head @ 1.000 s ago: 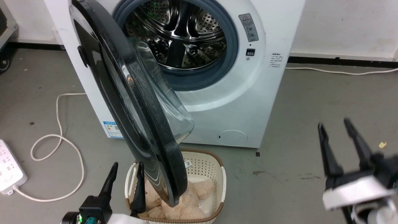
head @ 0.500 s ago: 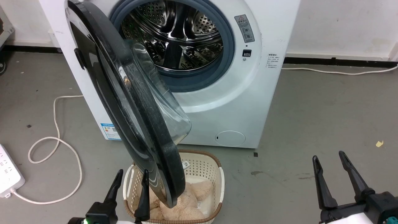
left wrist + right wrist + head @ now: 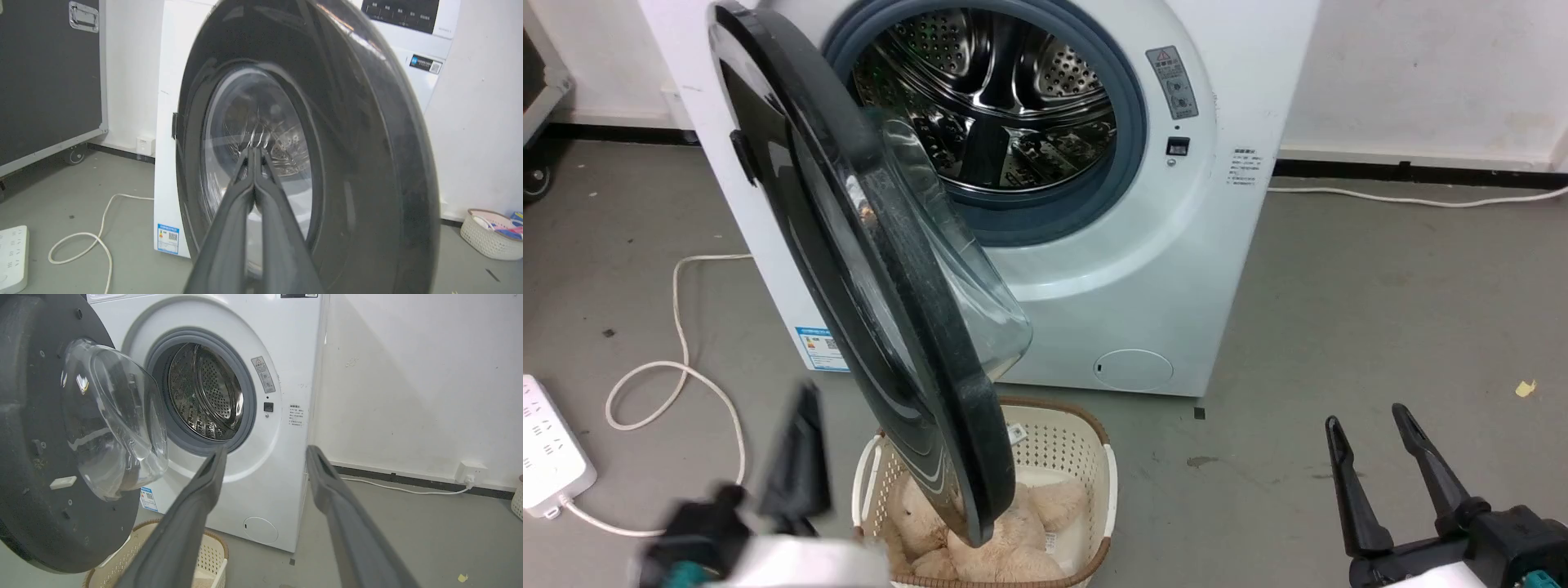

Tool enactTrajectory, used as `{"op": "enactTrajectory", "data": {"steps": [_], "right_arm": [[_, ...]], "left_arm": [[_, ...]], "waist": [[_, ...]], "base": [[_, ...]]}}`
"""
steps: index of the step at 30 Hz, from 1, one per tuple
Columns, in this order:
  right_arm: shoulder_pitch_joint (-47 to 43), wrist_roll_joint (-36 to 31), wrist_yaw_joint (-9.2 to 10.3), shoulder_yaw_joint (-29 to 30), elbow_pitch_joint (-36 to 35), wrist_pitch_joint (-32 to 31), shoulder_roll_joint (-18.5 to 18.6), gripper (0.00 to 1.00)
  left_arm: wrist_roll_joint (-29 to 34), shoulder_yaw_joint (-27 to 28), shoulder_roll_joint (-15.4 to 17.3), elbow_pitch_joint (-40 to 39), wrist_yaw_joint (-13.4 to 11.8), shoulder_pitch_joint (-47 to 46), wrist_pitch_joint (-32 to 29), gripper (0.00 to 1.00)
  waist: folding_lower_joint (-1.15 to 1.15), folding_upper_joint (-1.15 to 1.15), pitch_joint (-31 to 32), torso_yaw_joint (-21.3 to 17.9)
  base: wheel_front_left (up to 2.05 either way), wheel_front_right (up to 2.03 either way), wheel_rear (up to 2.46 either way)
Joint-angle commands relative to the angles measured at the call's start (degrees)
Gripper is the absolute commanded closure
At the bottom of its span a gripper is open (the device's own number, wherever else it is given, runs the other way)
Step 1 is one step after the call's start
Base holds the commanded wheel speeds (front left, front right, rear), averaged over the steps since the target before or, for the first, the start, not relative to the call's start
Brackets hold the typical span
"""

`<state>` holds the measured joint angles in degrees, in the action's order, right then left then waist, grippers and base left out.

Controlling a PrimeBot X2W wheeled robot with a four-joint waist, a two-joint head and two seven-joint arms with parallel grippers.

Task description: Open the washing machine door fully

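The washing machine door (image 3: 931,327) is a glossy black disc with a clear glass bowl, standing about half open and edge-on to me from its hinge on the left. Its outer face (image 3: 359,122) looms close in the left wrist view, its inner side (image 3: 28,457) in the right wrist view. My left gripper (image 3: 796,441) is blurred, low and to the left of the door's bottom edge. Its fingers are pressed together (image 3: 254,152), pointing at the door's glass, holding nothing. My right gripper (image 3: 1365,415) is open and empty at the lower right, well clear of the machine (image 3: 266,451).
A cream basket (image 3: 1062,441) holding a beige plush toy sits on the floor under the door's lower edge. A white power strip (image 3: 547,457) and looped cable (image 3: 678,327) lie at the left. A black wheeled case (image 3: 45,73) stands left of the machine (image 3: 1176,269).
My left gripper's fingers have closed and the gripper has shifted left, blurred with motion. The right gripper has dropped lower. The door stands as before.
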<state>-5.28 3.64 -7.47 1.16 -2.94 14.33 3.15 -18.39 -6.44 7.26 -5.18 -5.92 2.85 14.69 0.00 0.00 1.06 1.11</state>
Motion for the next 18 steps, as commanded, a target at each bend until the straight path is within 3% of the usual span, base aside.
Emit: {"op": "enactTrajectory", "data": {"steps": [1,5,9,14,18], "right_arm": [[-0.44,0.35,-0.02,0.07,0.03,0.43,-0.26,0.0],[-0.35,0.25,-0.02,0.29,0.25,0.48,-0.26,0.0],[-0.28,0.46,-0.02,0.64,0.3,0.52,-0.26,0.0],[-0.19,0.75,-0.02,0.33,0.36,0.55,-0.27,0.0],[0.28,1.27,-0.02,0.06,0.61,0.57,-0.27,0.0]], "left_arm": [[-0.2,0.63,0.17,-1.22,-0.06,-1.42,0.28,1.0],[-0.74,3.94,0.61,-9.7,-0.41,-6.12,0.29,1.0],[0.85,3.53,1.85,-19.36,-0.65,-13.49,-1.68,1.0],[4.56,-1.17,2.28,-26.74,-0.74,-22.28,-8.22,1.0],[5.59,-7.93,-0.02,-27.21,-0.62,-24.68,-13.6,1.0]], "waist": [[0.0,0.0,0.07,0.08],[0.0,0.0,0.34,0.23],[0.0,0.0,0.37,0.42],[0.0,0.0,0.06,0.13],[0.0,0.0,-0.39,-0.52]], "base": [[0.0,0.0,0.0],[0.0,0.0,0.0],[0.0,0.0,0.0],[0.0,0.0,0.0],[0.0,0.0,0.0]]}}
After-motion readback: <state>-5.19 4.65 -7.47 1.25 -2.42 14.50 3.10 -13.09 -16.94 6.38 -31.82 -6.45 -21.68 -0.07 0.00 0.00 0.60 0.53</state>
